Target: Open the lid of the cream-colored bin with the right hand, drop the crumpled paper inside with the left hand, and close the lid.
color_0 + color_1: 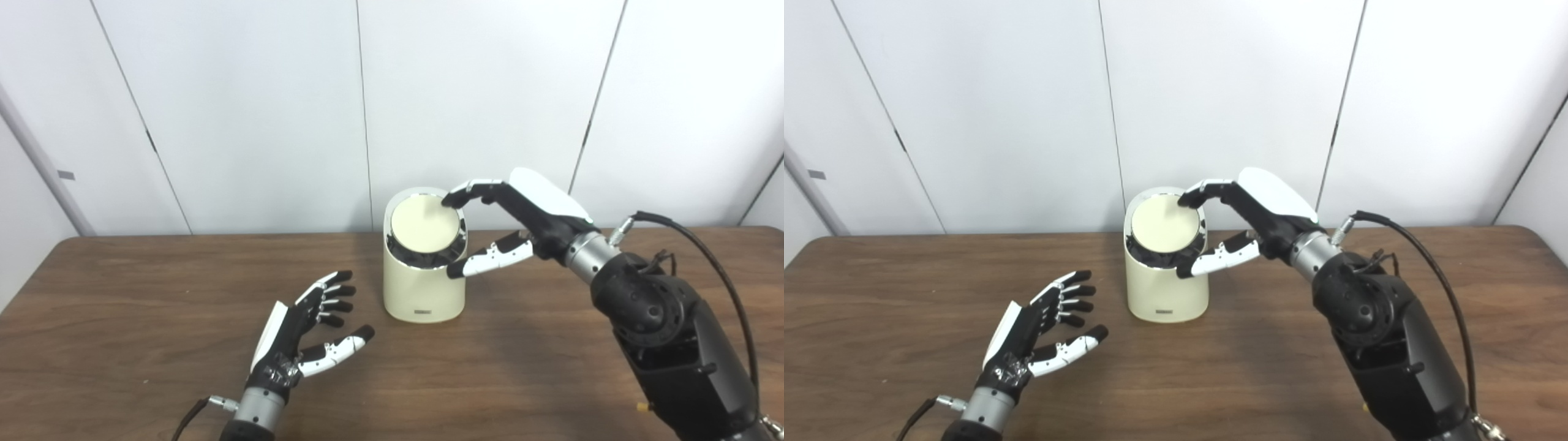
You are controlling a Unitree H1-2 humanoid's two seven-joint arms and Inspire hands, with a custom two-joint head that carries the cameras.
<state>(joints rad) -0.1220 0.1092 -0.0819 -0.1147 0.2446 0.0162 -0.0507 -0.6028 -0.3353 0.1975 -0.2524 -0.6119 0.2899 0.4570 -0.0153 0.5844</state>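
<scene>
Wood-grain brown table (551,367) spans the scene in front of pale wall panels (245,110). On it, toward the back centre, stands the cream-colored bin (422,291), upright, its round lid (425,223) tilted toward the camera inside a shiny rim, with a dark gap showing along the lid's lower edge. The right hand (520,220) reaches in from the right: its fingertips (454,197) rest on the lid's upper right edge, the thumb lies against the bin's rim lower down, and the hand grips nothing. The left hand (306,334) hovers low over the table to the bin's left, palm facing the bin, fingers spread wide and empty. No crumpled paper is visible in either view.
</scene>
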